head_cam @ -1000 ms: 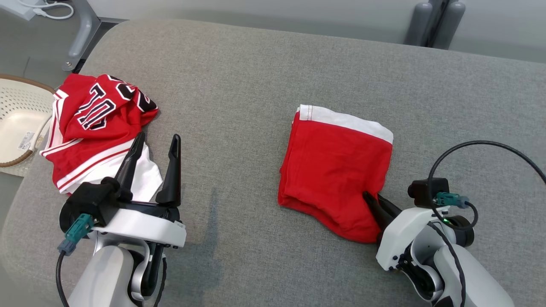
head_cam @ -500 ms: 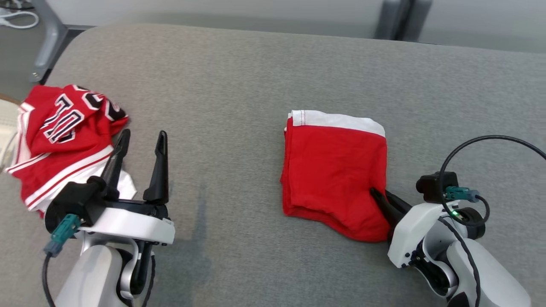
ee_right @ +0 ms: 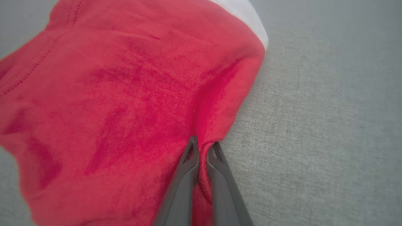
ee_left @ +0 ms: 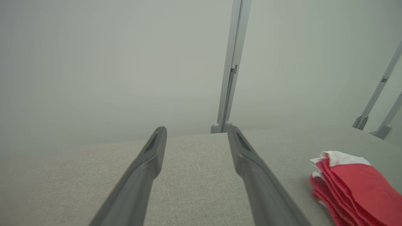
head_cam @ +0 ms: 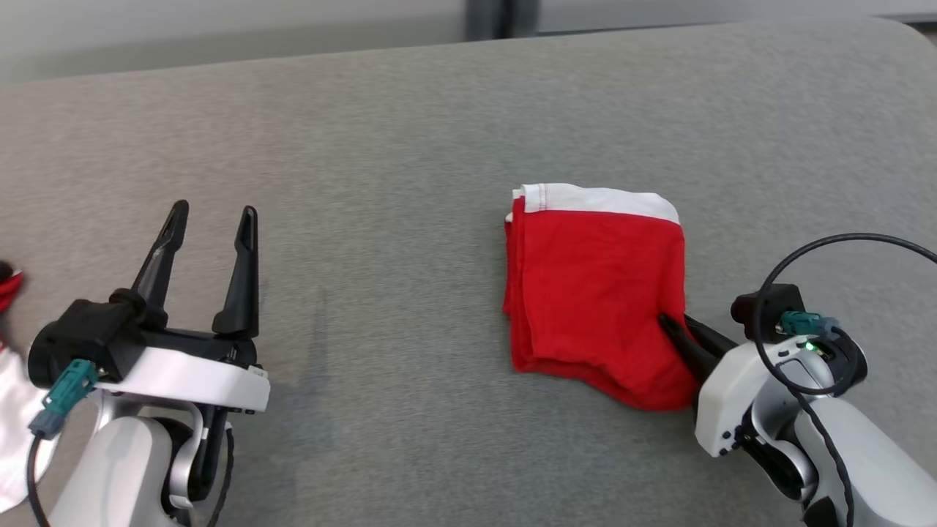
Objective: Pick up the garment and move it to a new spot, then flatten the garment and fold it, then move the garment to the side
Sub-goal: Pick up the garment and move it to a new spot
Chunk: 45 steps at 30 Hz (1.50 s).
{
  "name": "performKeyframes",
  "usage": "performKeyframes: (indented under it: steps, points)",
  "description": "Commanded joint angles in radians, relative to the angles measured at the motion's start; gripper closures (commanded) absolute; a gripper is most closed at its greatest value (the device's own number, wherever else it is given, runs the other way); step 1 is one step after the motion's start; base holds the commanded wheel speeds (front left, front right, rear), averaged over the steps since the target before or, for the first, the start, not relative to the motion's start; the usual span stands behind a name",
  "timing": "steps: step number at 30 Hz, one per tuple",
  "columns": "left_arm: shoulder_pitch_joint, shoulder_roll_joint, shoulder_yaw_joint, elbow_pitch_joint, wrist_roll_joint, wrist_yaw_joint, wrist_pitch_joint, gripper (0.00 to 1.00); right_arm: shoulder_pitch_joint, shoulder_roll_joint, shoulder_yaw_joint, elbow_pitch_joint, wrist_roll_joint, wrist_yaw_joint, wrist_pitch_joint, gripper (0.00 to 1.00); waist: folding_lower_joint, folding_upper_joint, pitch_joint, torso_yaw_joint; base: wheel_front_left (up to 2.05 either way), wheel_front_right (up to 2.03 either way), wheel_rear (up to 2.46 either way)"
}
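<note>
Item: garment [head_cam: 596, 293], red with a white band, folded into a compact stack.
Location: lying on the grey table [head_cam: 410, 146], in its right half.
Right gripper [head_cam: 667, 322]: closed, pinching the garment's near right corner; the cloth puckers around the tips in the right wrist view.
Left gripper [head_cam: 212, 212]: wide open, holding nothing, over the table's left half.
Progress (judged): flattening and folding look done. The last step, shifting the garment to the table's side, is in hand or about to start. Release is not yet made.
Change from the earlier frames: the camera has swung right. The jersey pile [head_cam: 10, 417] is now a sliver at the table's left end, and the basket has left the view. The pinch is unchanged and the left gripper stays open.
</note>
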Motion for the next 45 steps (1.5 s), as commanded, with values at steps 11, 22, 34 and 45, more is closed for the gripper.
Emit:
performKeyframes:
  steps: [11,22,34,45]
  points:
    - [-0.061,0.071,-0.004,-0.122,0.031,0.004,0.084,0.00,-0.206,-0.046,0.069,0.034,0.000,0.000,-0.055,1.00,0.0000,0.0000,0.161,-0.208,0.00,0.00,0.00]
    - [-0.164,0.138,-0.037,-0.230,0.083,-0.017,0.184,0.00,-0.447,-0.181,0.082,0.179,0.022,0.000,-0.150,1.00,0.0000,0.0000,0.321,-0.300,0.00,0.00,0.00]
    - [-0.230,0.170,-0.068,-0.298,0.113,-0.032,0.250,0.00,-0.620,-0.226,0.013,0.372,-0.097,0.000,-0.206,1.00,0.0000,0.0000,0.417,-0.334,0.00,0.00,0.00]
    - [-0.244,0.186,-0.074,-0.317,0.112,-0.031,0.270,0.00,-0.686,-0.196,-0.014,0.558,-0.239,0.000,-0.227,1.00,0.0000,0.0000,0.448,-0.329,0.00,0.00,0.00]
